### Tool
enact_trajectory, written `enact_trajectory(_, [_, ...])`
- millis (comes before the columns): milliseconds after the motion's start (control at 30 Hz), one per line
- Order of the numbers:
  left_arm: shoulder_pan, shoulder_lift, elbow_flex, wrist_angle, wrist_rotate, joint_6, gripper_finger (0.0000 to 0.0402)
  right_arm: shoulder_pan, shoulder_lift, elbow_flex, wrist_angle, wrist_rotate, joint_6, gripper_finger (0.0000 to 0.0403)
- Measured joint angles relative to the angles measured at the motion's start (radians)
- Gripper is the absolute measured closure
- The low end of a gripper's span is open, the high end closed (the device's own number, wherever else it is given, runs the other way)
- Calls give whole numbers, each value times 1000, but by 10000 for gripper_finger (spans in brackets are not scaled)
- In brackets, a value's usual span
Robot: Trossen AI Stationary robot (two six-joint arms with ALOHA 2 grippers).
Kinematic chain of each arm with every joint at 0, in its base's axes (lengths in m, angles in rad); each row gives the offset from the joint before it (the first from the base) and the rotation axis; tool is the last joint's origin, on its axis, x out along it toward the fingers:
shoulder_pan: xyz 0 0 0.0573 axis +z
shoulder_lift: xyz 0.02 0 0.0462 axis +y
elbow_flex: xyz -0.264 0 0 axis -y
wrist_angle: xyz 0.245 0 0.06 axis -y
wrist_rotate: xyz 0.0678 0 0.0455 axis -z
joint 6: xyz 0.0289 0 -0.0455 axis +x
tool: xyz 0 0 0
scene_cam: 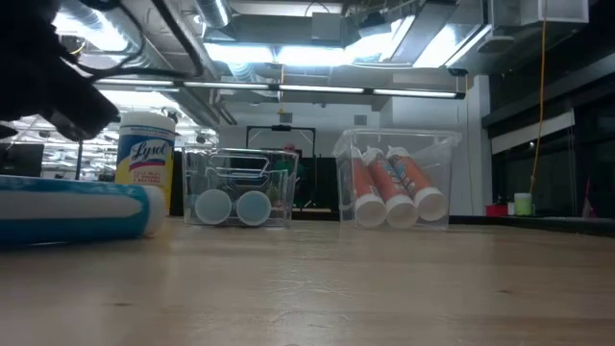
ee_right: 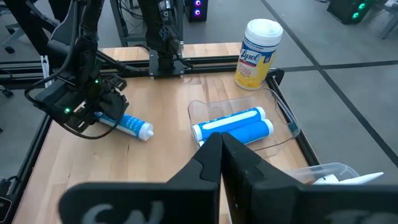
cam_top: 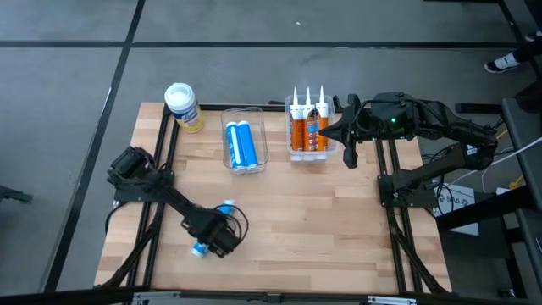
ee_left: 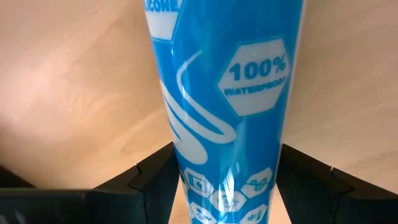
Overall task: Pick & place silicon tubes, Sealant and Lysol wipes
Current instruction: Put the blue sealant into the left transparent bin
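- Silicone tube first: the loose blue plastic tube with the white cap (cam_top: 209,229) is lying flat on the wooden table (cam_top: 339,220), near the front-left, and your left gripper (cam_top: 217,237) is right on it.
- Wrist view shows the blue tube (ee_left: 227,106) running straight out between the two dark fingers (ee_left: 149,180), one on each flank. They look closed around it, though whether it's squeezed hard I can't say.
- Long axis is what matters here. From overhead the tube runs roughly front-to-back with a slight slant, same general way as the two blue tubes in the clear plastic bin (cam_top: 246,140).
- That bin sits away from you toward the back, slightly right of the gripper, so I'd guess you lift, carry it back, and keep the axis in line with the bin's long side.
- Left arm is clearly the nearer one. Your right gripper (cam_top: 349,135) is closed and empty, hanging beside the clear bin of orange sealant cartridges (cam_top: 307,127).
- Yellow Lysol wipes canister with the white lid (cam_top: 183,106) stands upright at the back-left corner, untouched.
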Motion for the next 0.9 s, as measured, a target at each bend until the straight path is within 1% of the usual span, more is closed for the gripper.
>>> enact_trajectory(67, [15,0,0,3,-8,58,170,0,0,0,0,0,0,391])
enact_trajectory(233, [69,1,-7,4,-65,186,173,0,0,0,0,0,22,391])
enact_trajectory(333, [108,0,-23,15,-80,224,171,0,0,0,0,0,38,391])
enact_trajectory(500, [157,6,-42,43,-97,288,154,0,0,0,0,-14,49,391])
enact_trajectory(600, [171,4,-43,56,-108,300,151,0,0,0,0,-16,49,391])
enact_trajectory(700, [185,4,-43,57,-94,304,153,0,0,0,0,-16,49,391])
enact_trajectory(900, [189,4,-43,60,-91,306,172,0,0,0,1,-16,48,391])
